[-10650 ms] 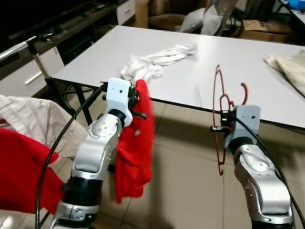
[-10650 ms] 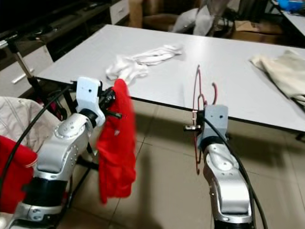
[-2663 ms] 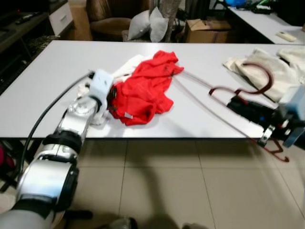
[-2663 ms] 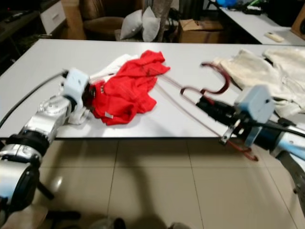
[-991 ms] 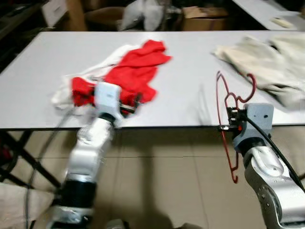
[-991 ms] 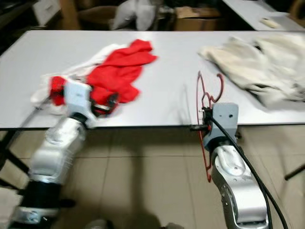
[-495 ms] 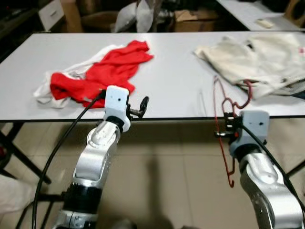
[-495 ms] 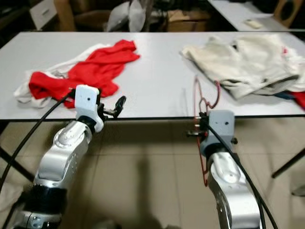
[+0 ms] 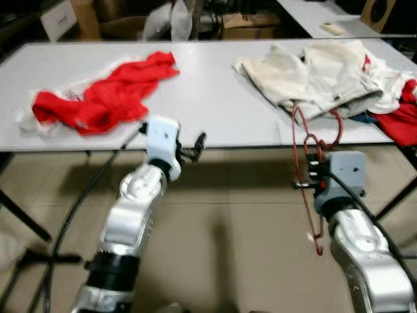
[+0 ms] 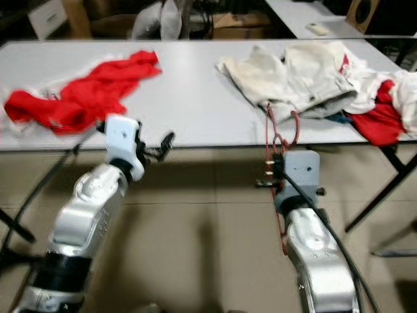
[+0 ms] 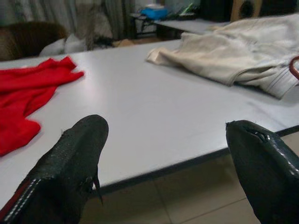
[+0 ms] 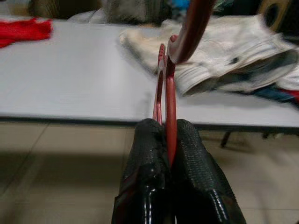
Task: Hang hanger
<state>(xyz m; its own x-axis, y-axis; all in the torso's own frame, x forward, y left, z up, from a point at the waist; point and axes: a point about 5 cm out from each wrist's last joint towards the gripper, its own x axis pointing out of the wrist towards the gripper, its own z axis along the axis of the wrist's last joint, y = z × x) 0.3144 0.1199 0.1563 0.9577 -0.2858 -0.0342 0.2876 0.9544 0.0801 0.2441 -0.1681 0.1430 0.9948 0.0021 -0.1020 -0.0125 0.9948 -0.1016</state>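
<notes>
A dark red hanger (image 9: 307,156) stands upright in front of the white table (image 9: 208,85), and my right gripper (image 9: 311,175) is shut on it near its neck. In the right wrist view the hanger (image 12: 169,79) rises from between the two black fingers (image 12: 149,158). My left gripper (image 9: 199,140) is open and holds nothing, just before the table's front edge. Its fingertips (image 11: 81,144) stand wide apart in the left wrist view. A red garment (image 9: 104,91) lies on the table at the left.
A cream garment (image 9: 313,72) is spread on the table's right side, with more red and white clothes (image 10: 384,104) at the far right. Black table legs (image 10: 374,195) stand to the right. Boxes and cushions (image 9: 182,19) sit behind the table. Beige tiled floor lies below.
The camera view has shifted rightwards along the table, bringing the cream garment and far-right clothes into view. Both grippers have moved too; the hanger stays held.
</notes>
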